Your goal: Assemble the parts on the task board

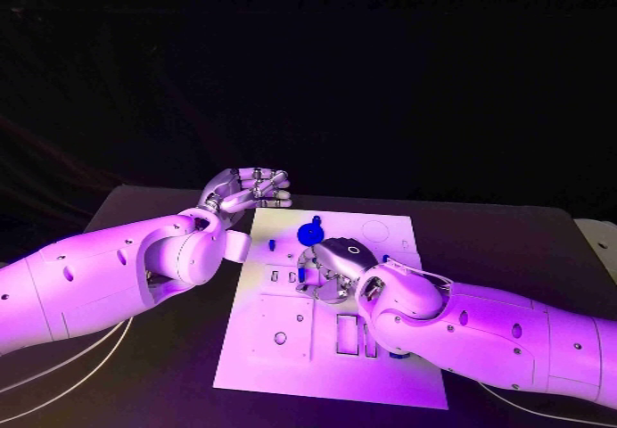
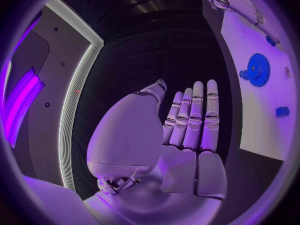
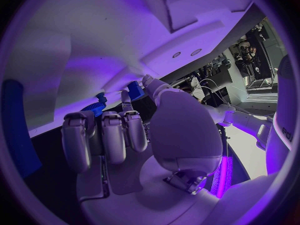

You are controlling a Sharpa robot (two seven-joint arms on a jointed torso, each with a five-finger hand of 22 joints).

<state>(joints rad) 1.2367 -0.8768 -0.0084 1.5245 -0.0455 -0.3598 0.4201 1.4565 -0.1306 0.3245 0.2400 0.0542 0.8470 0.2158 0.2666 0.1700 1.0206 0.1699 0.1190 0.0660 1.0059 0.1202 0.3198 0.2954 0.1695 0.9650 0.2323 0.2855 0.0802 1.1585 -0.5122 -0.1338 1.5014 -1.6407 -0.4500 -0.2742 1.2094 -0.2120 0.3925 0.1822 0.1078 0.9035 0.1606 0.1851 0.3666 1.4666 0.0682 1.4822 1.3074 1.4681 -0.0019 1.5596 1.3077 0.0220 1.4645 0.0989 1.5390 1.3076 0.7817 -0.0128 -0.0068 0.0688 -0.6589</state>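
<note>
The white task board (image 1: 290,357) lies in the middle of the table. A blue gear (image 1: 310,234) lies flat on its far part and also shows in the left wrist view (image 2: 256,70). Just nearer than the gear, my right hand (image 1: 332,266) is held above the board with its fingers curled. In the right wrist view a small blue part (image 3: 134,89) sits between its thumb tip and fingertips, with the gear's teeth (image 3: 94,105) just beyond. My left hand (image 1: 247,189) hovers at the board's far left corner, fingers straight and together (image 2: 190,120), holding nothing.
Two more small blue parts (image 2: 282,111) (image 2: 270,40) lie on the board near the gear. Rectangular slots (image 1: 349,334) and round holes (image 1: 281,338) mark the board's near half. A blue piece (image 1: 398,355) peeks out under my right forearm. Bare black table (image 1: 142,392) surrounds the board.
</note>
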